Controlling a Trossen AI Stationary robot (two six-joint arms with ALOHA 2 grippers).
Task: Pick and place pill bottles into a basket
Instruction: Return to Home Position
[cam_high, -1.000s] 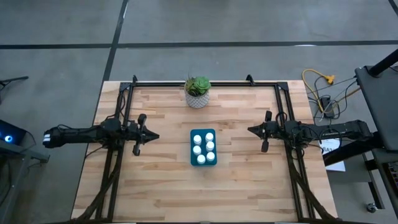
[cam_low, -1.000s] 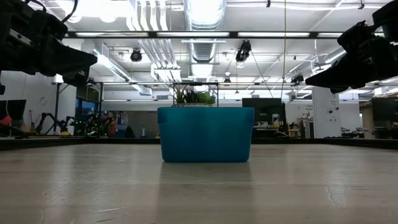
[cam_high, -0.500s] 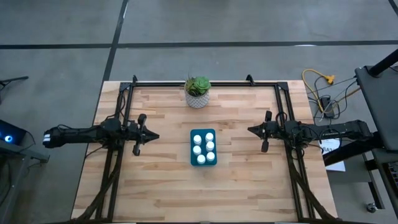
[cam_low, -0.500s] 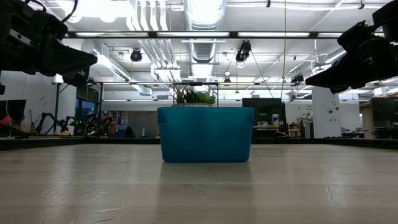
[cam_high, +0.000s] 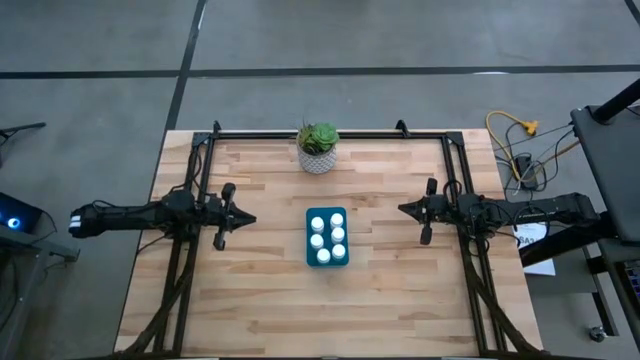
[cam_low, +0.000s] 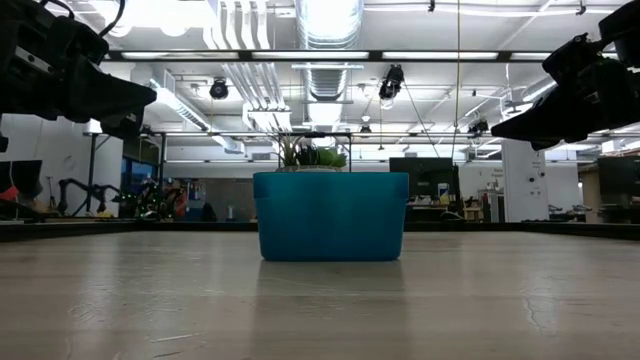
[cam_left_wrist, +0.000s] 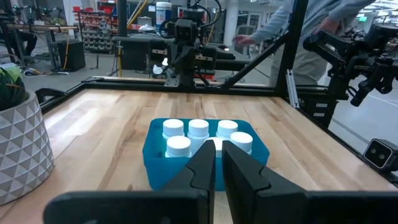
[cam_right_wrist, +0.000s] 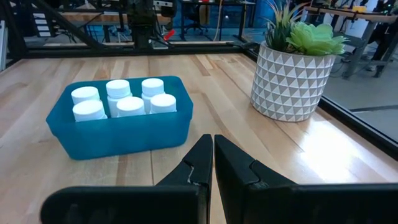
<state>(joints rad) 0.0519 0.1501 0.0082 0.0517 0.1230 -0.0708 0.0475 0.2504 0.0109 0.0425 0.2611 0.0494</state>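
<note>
All six small white round-capped pill bottles (cam_high: 327, 238) sit inside the teal rectangular plastic basket (cam_high: 309, 250); left gripper (cam_high: 248, 219) and right gripper (cam_high: 402, 209) hang well apart either side of it, fingers pinched together, empty, seemingly nothing left to pick

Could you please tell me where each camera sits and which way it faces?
High view: above the table, looking straight down; left tool and right tool flank the basket.
Low view: at tabletop height, looking level at the basket; both tools in the upper corners.
Left wrist view: on the left arm, facing the basket; own fingers at bottom.
Right wrist view: on the right arm, facing the basket and plant pot; own fingers at bottom.
Shared: both wrist views show the pill bottles.
</note>
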